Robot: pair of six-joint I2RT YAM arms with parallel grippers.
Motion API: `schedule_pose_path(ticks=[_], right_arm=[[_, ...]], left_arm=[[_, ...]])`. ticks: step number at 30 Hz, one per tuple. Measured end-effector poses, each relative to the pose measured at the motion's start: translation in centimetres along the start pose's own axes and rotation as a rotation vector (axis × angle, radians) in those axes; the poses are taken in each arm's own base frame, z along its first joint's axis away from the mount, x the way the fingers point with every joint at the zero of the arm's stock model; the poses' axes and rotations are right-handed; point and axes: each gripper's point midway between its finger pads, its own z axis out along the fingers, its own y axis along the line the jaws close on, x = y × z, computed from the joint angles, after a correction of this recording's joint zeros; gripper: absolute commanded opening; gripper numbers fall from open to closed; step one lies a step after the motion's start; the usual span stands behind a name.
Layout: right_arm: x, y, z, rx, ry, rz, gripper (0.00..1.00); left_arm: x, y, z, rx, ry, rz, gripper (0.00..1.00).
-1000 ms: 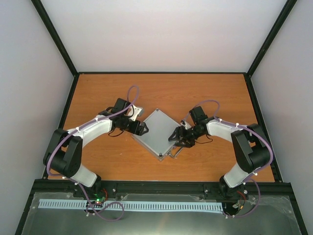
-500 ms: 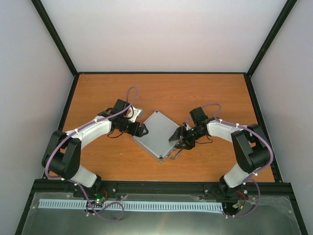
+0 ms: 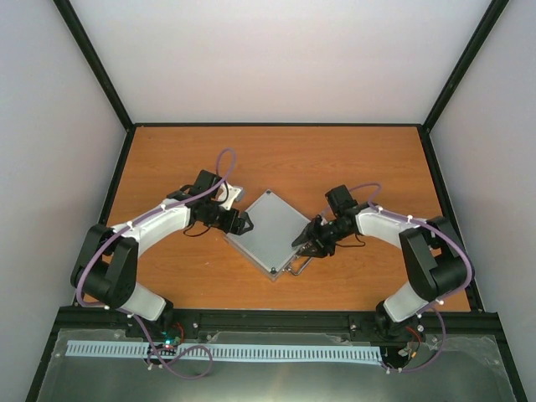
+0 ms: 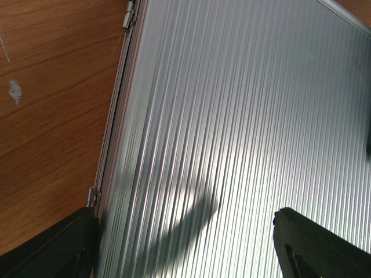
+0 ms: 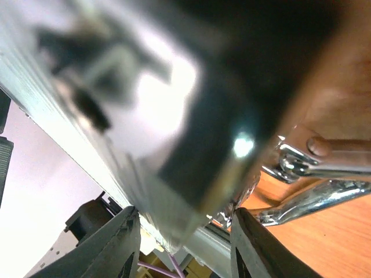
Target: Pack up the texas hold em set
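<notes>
Black-fingered, the left pincer (image 3: 244, 223) is spread wide over the upper-left edge of the silver case (image 3: 266, 228), which lies closed at frame centre on the counter (image 3: 352, 159). The right pincer (image 3: 303, 243), by the handle (image 3: 298, 267), is fairly narrow. That edge is best pressed squarely, with the lid braced.

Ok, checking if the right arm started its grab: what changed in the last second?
The right gripper shifted slightly nearer along the case's near-right edge, and its jaws narrowed around that edge. The left gripper and the case hardly moved.
</notes>
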Motion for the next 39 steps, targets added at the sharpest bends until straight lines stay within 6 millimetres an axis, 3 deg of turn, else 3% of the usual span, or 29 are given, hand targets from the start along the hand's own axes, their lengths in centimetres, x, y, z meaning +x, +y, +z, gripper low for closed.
schedule_pose_path(ticks=[7,12,17,23,31,35,39], right_arm=[[0.9,0.3,0.4,0.0,0.01,0.038,0.32],[1.0,0.4,0.4,-0.003,0.006,0.064,0.3],[1.0,0.5,0.3,0.02,-0.004,0.04,0.43],[0.6,2.3,-1.1,0.094,-0.06,-0.199,0.58],[-1.1,3.2,-4.4,0.119,-0.195,-0.443,0.68],[-1.7,4.0,-6.5,0.116,-0.277,-0.511,0.71],[-1.8,4.5,-7.7,0.109,-0.324,-0.553,0.71]], left_arm=[[0.2,0.2,-0.2,-0.017,0.0,-0.005,0.83],[0.3,0.2,-0.2,-0.018,-0.004,-0.006,0.83],[0.6,0.2,-0.4,-0.028,0.0,-0.01,0.87],[0.9,0.0,-0.8,-0.073,0.021,-0.071,1.0],[0.3,0.1,-5.3,-0.177,-0.048,-0.332,1.0],[1.4,-0.9,-6.1,-0.137,-0.035,-0.468,1.0],[4.1,-1.9,-4.7,-0.044,0.033,-0.606,1.0]])
